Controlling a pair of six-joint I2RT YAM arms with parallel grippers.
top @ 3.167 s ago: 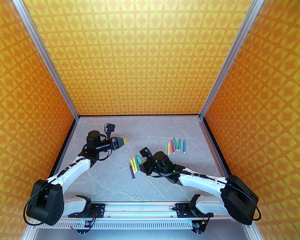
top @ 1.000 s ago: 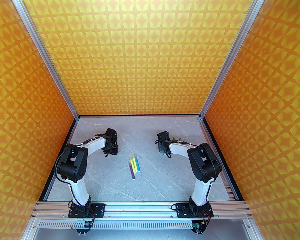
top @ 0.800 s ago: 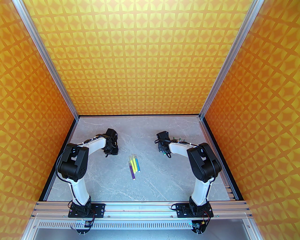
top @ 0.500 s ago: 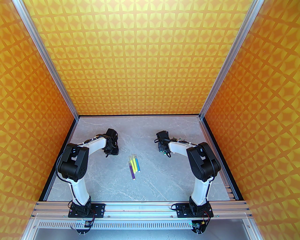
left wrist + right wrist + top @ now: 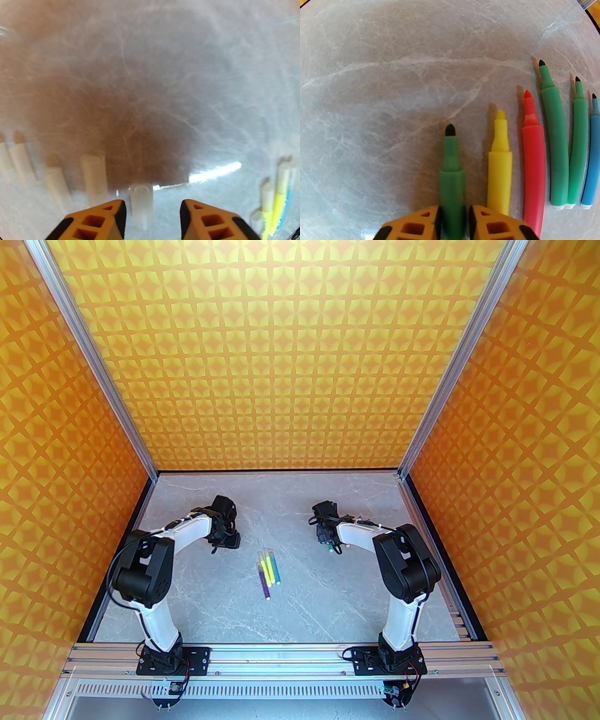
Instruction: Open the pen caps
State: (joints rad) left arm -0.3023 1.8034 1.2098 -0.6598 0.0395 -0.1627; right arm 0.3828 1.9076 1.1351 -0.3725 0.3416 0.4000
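My left gripper (image 5: 152, 204) is open low over the grey table, its orange fingers (image 5: 118, 211) either side of a translucent pen cap (image 5: 141, 199) that lies between them untouched. Several more loose caps (image 5: 93, 178) lie in a row to its left. My right gripper (image 5: 453, 211) is shut on an uncapped green pen (image 5: 451, 159) with a dark tip, held just above the table. In the top view the left gripper (image 5: 226, 542) is at mid-left and the right gripper (image 5: 328, 543) at mid-right.
Uncapped yellow (image 5: 500, 164), red (image 5: 532, 159), green (image 5: 554, 140) and blue (image 5: 591, 152) pens lie side by side right of the held pen. Several capped pens (image 5: 268, 570) lie at the table's middle, also at the left wrist view's right edge (image 5: 279, 199).
Since 3.2 s ago both arms have swung apart: the right carried the green pen from the middle cluster to the uncapped row, the left came down at the caps. The last second shows little motion.
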